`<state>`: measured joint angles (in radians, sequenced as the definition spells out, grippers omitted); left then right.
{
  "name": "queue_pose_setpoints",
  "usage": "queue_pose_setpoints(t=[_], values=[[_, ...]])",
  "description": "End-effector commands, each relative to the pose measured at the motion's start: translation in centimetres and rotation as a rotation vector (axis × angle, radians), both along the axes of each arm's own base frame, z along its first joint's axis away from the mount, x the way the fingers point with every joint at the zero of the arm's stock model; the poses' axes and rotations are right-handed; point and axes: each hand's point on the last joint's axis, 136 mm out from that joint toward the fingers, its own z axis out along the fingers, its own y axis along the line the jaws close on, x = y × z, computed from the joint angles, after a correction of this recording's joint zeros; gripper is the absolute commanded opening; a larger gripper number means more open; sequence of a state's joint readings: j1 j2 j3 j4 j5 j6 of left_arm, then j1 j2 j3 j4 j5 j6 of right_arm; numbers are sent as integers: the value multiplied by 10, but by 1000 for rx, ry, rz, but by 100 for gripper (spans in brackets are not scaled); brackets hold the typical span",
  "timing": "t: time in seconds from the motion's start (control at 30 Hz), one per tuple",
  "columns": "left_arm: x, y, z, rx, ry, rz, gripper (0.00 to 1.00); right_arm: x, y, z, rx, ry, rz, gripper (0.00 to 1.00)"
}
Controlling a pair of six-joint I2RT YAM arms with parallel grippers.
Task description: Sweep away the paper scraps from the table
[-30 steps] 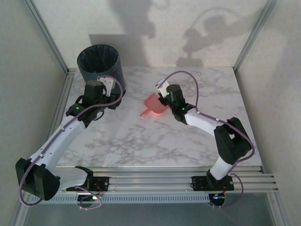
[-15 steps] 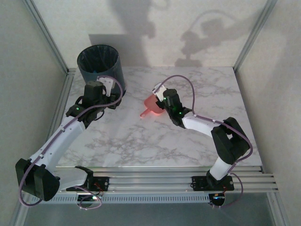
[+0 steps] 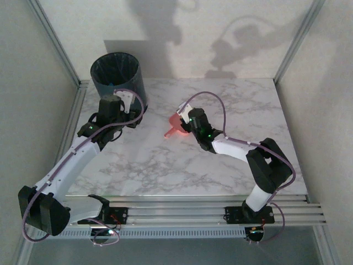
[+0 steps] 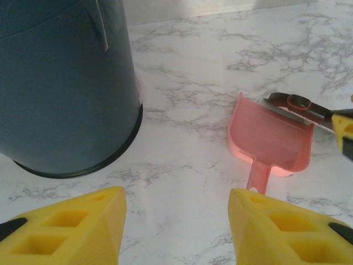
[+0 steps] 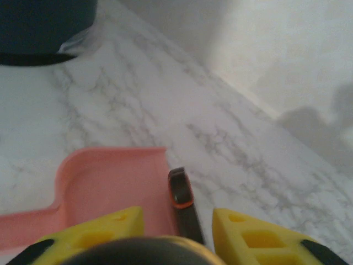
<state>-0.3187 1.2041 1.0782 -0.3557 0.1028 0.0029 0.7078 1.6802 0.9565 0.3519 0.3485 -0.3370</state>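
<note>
No paper scraps show on the white marbled table (image 3: 160, 165). A pink dustpan (image 3: 172, 122) lies flat mid-table, its handle pointing toward me. My right gripper (image 3: 185, 118) hovers low over its right edge. In the right wrist view the gripper (image 5: 177, 215) is open, with a dark handle ending in an orange-rimmed loop (image 5: 181, 193) between the fingers and a gap on each side. The handle lies along the dustpan (image 5: 110, 185) wall. My left gripper (image 4: 176, 221) is open and empty, high over the table, between the bin and the dustpan (image 4: 270, 141).
A dark blue bin (image 3: 117, 74) with a black liner stands at the back left corner, close to my left gripper; its wall (image 4: 60, 83) looms at the left. Aluminium rails border the table, with walls behind and to the sides.
My right gripper has come down over the dustpan and its jaws have opened wider around the dark handle. The left arm has stayed still.
</note>
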Motion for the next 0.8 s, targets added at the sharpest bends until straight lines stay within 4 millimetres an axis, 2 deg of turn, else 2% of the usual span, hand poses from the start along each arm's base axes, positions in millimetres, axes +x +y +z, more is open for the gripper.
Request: queue_pose_setpoints(t=[0.0,0.43,0.6,0.77], values=[[1,8,4,16,-27,28,51,-25,-6,-47,-31,166,5,44],[-1,8,5,17,-30,22,51,-42,-8,-54,11,223,27,68],[-1,8,3,17,-24,19,51,-50,-12,-57,22,236,32,73],[0,8,6,2,-27,29,52,-49,-20,-48,66,213,-14,74]])
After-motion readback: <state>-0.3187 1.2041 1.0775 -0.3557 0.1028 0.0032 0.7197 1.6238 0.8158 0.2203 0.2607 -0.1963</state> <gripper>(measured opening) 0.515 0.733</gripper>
